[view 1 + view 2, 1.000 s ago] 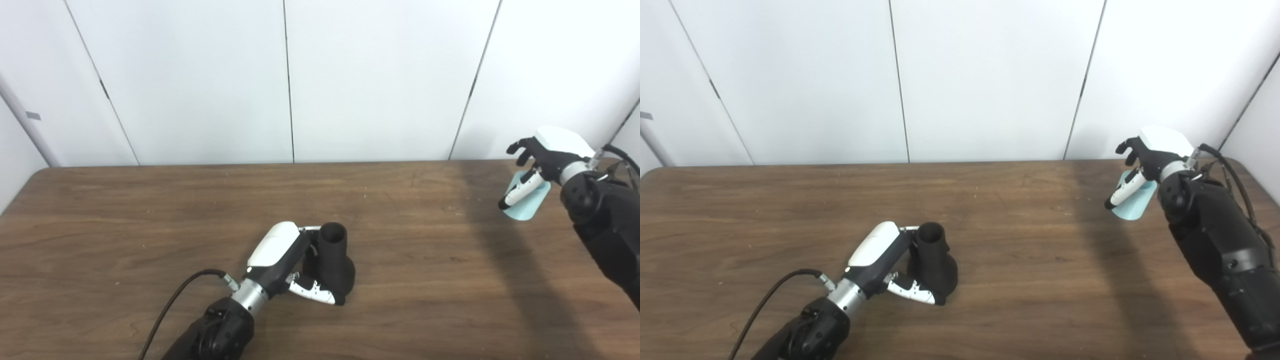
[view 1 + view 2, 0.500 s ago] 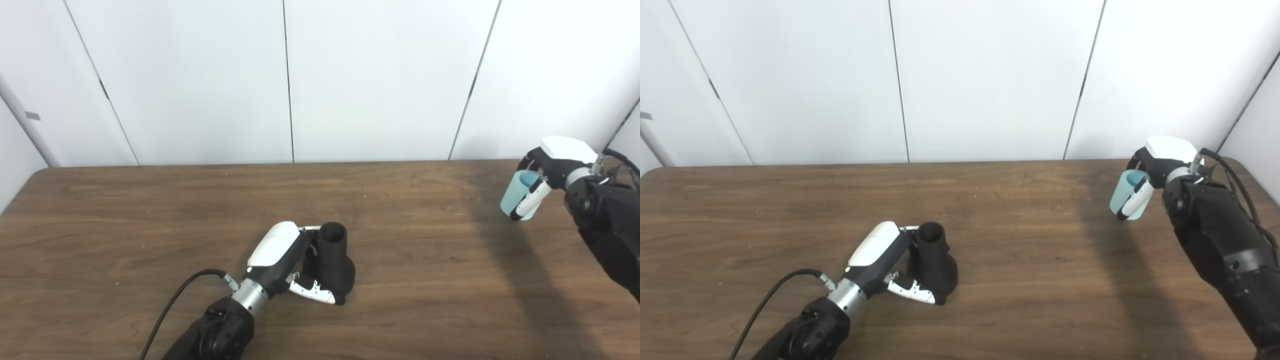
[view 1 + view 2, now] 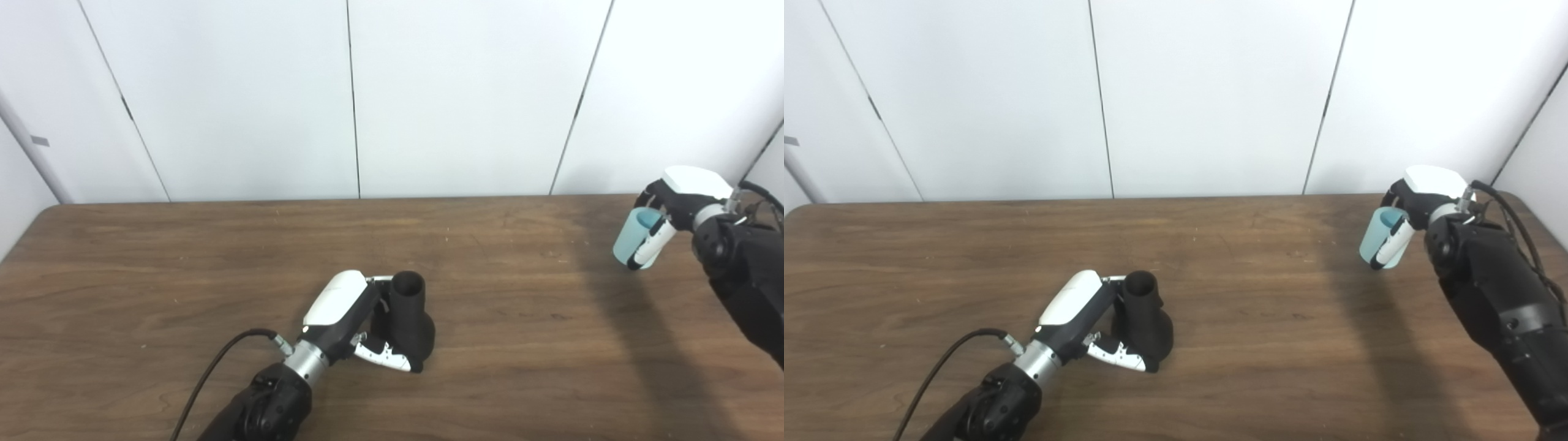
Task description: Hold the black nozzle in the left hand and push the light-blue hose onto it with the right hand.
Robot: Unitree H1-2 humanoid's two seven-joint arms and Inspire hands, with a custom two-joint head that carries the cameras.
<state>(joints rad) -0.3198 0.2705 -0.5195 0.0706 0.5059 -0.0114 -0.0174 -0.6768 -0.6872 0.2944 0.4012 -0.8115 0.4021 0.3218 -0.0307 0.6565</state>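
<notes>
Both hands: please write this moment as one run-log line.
left hand: shut on black nozzle | right hand: closing on light-blue hose | parts: apart

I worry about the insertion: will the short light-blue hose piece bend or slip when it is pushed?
The short light-blue hose piece keeps its round open mouth in the right hand, so probably fairly stiff. Its smooth-looking wall may slip.

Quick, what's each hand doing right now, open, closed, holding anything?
Left hand: shut on the black nozzle, which stands on the table.
Right hand: closing on the light-blue hose, near the table's far right.
</notes>
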